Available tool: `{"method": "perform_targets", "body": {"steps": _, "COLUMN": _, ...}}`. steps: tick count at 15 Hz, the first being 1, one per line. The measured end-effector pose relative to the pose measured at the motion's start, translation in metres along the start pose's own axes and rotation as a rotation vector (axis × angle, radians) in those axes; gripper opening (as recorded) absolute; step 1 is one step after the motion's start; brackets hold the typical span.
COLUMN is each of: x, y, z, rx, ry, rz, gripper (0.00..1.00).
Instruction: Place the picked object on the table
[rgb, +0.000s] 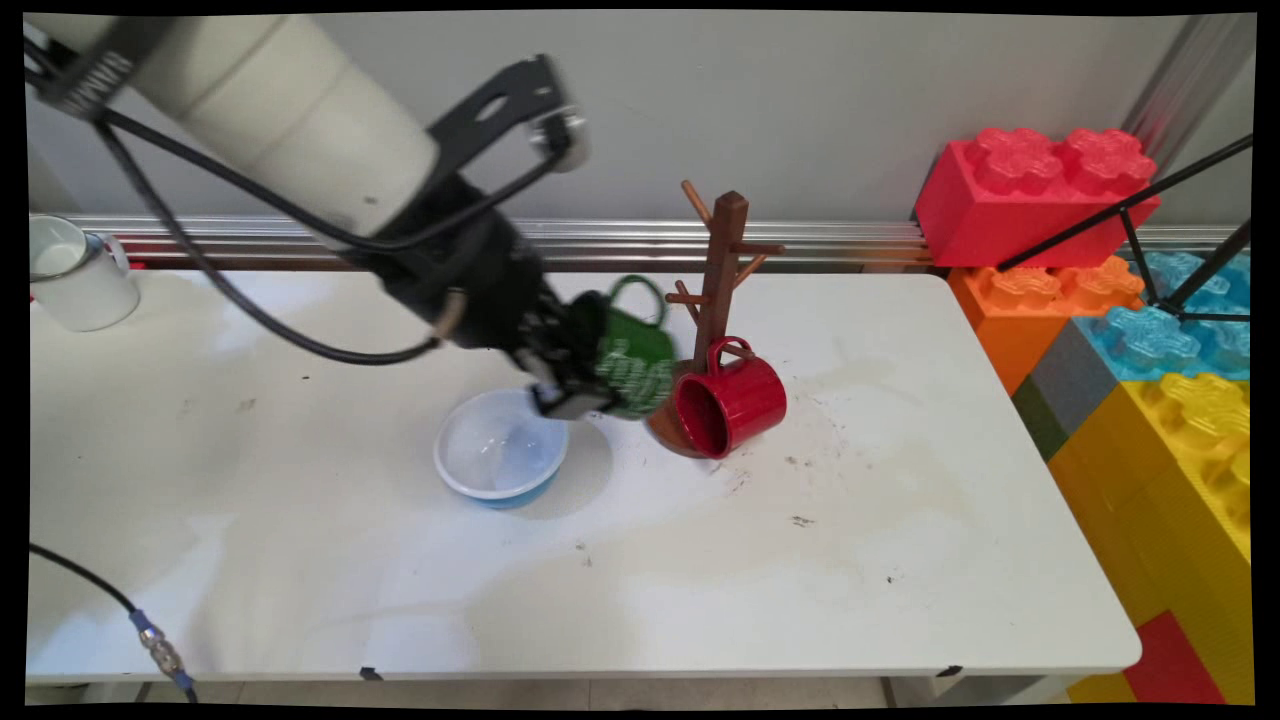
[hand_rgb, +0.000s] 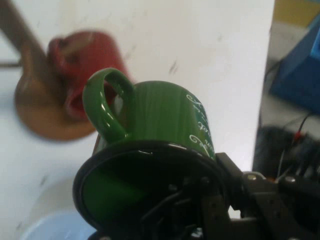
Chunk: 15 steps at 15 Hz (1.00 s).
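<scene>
Main view, frame centre: gripper (rgb: 585, 385) clamped on green mug (rgb: 630, 355) rim, handle upward, beside mug rack (rgb: 722, 290) holding red mug (rgb: 730, 400), above bowl (rgb: 500, 455).

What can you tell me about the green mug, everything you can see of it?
The green mug is a glossy, enamel-looking cup with a dark rim, a looped handle and white lettering on its side. It is held off the table, tipped on its side, its handle pointing up and its base toward the wooden mug tree. The gripper is shut on its rim. It hangs just above the right edge of the blue-and-white bowl, close beside the red mug hanging on the tree; whether they touch cannot be told.
</scene>
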<state>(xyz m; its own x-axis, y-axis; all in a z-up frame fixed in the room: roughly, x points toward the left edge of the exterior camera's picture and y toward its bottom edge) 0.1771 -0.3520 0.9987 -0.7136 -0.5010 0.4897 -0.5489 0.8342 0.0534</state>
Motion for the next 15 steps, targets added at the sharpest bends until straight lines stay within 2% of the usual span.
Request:
{"method": "perform_targets", "body": {"steps": 2, "x": -0.015, "y": -0.016, "z": -0.009, "rx": 0.015, "ry": -0.060, "rz": 0.026, "gripper": 0.00}}
{"method": "perform_targets", "body": {"steps": 6, "x": -0.034, "y": -0.044, "z": -0.019, "rx": 0.051, "ry": -0.143, "rz": 0.069, "gripper": 0.00}}
{"method": "perform_targets", "body": {"steps": 11, "x": -0.055, "y": -0.097, "z": -0.027, "rx": 0.122, "ry": -0.253, "rz": 0.161, "gripper": 0.00}}
{"method": "perform_targets", "body": {"steps": 15, "x": -0.062, "y": -0.138, "z": -0.019, "rx": 0.156, "ry": -0.321, "rz": 0.253, "gripper": 0.00}}
